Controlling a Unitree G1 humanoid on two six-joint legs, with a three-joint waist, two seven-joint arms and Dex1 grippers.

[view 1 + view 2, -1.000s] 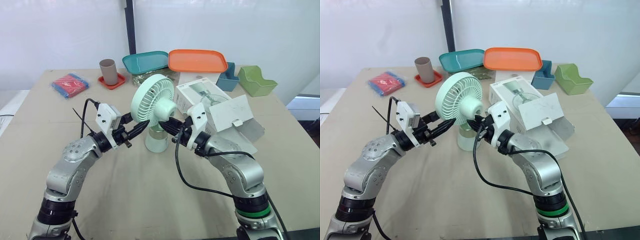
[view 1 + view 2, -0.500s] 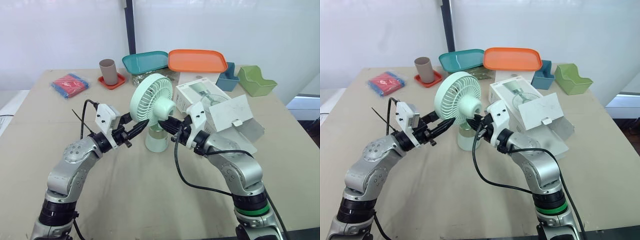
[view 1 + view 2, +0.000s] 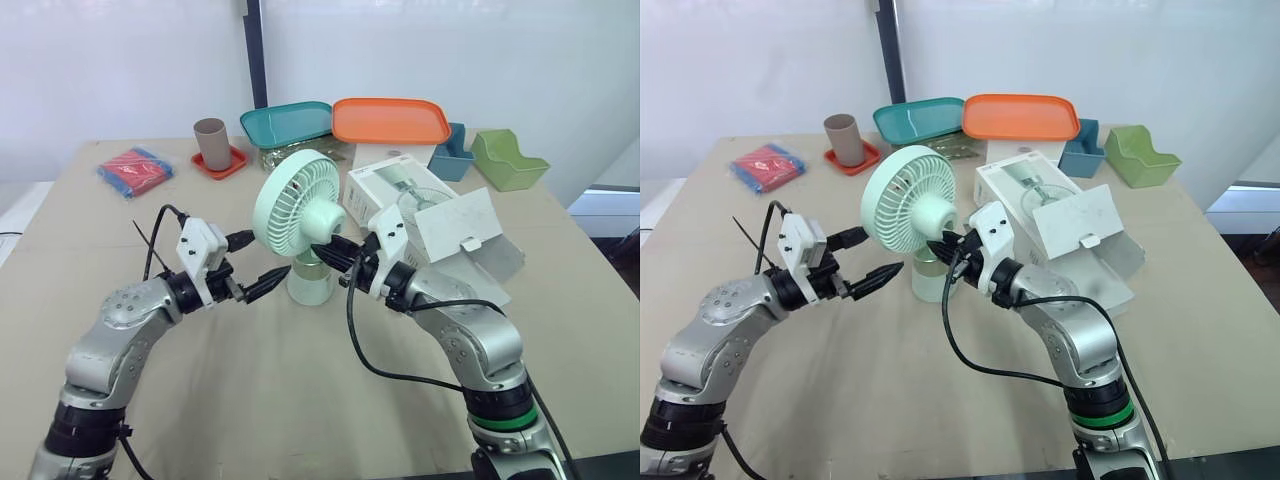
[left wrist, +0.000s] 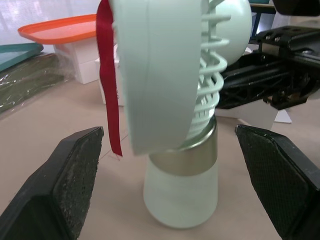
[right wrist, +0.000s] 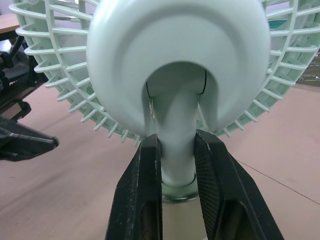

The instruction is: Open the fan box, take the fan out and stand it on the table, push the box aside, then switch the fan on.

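Observation:
The mint-green fan (image 3: 298, 212) stands upright on the table on its round base (image 3: 312, 285), its grille facing my left. My right gripper (image 3: 328, 254) is shut on the fan's neck (image 5: 176, 135), one black finger (image 5: 142, 200) pressed against each side just under the motor housing. My left gripper (image 3: 262, 263) is open a little to the left of the base, its fingers (image 4: 75, 175) spread wide and touching nothing. A red strip (image 4: 107, 75) hangs from the grille rim. The white fan box (image 3: 405, 195) lies behind the right arm with its flap (image 3: 460, 225) folded open.
Along the far edge sit an orange tray (image 3: 392, 120), a teal tray (image 3: 288, 122), a blue bin (image 3: 452, 152) and a green holder (image 3: 510, 160). A brown cup (image 3: 211, 143) on a red coaster and a red-and-blue packet (image 3: 135, 170) lie at the far left.
My left gripper has drawn back from the fan, lower and to the left. My right gripper stays clamped on the neck, and the fan has shifted slightly left.

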